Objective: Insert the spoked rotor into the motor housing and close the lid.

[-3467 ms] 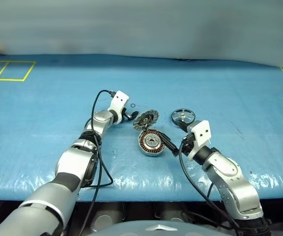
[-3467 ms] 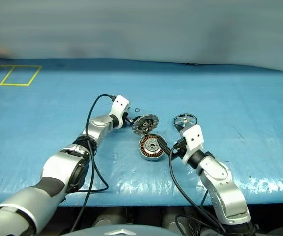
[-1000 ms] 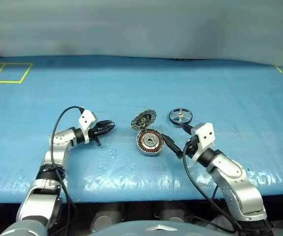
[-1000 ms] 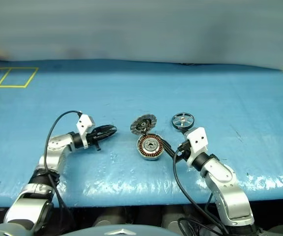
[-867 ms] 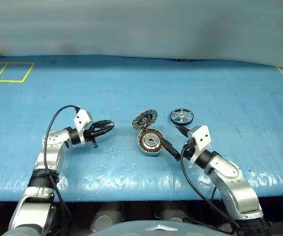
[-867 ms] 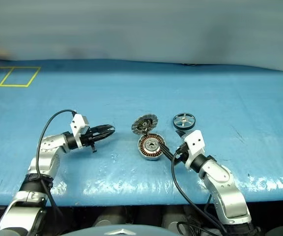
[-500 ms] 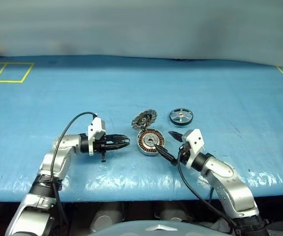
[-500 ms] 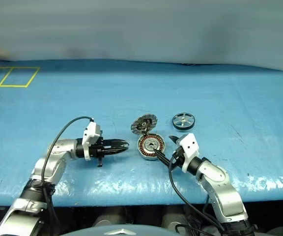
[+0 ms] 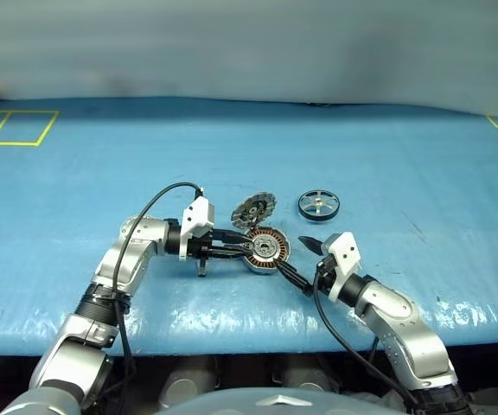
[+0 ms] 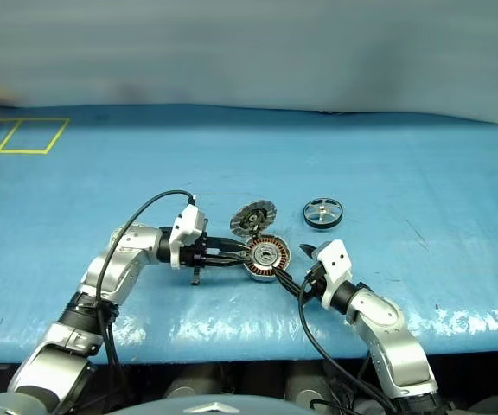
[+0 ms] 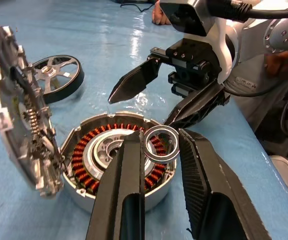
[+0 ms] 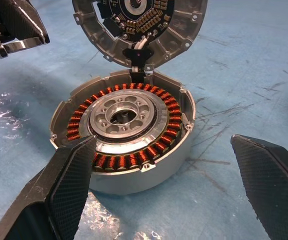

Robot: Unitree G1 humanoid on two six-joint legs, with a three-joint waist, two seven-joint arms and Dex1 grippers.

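While left hand (image 11: 160,165) clamps a small ring (image 11: 162,143) over motor housing (image 9: 265,249), right hand (image 12: 166,170) gapes; lid (image 11: 14,107) edge cut off upper left.

Left tool (image 9: 242,248) reaches the motor housing (image 9: 265,250); spoked rotor (image 9: 319,205) lies apart.

Spoked rotor (image 9: 319,205) right of lid (image 9: 254,209), behind motor housing (image 9: 266,250)

The motor housing (image 12: 121,135) sits open on the blue worktop (image 9: 405,156), copper windings ringing its silver centre. Its lid (image 9: 254,209) stands tilted up from the far rim, patterned face showing. The spoked rotor (image 9: 319,205) lies flat nearby, apart.
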